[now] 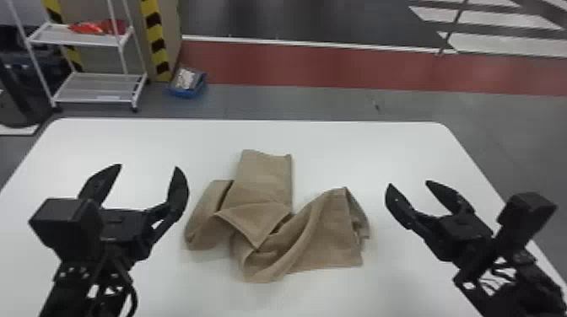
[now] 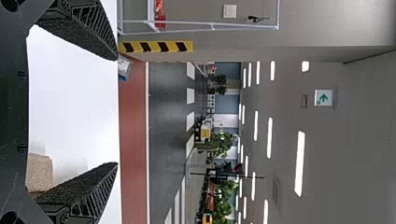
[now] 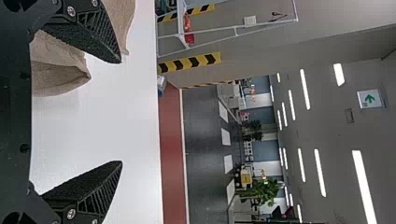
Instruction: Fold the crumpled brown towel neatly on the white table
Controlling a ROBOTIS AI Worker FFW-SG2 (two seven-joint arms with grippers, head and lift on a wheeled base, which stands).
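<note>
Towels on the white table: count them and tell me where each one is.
1. The brown towel lies crumpled around the middle of the table; anything beneath its folds would be hidden.

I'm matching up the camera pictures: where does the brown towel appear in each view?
Head view: brown towel crumpled mid-table, between left gripper and right gripper.
Left wrist view: a small part, beside the left gripper's inner finger.
Right wrist view: parts on both sides of the right gripper's inner finger.
Shared landmark: red floor strip beyond the white table.
</note>
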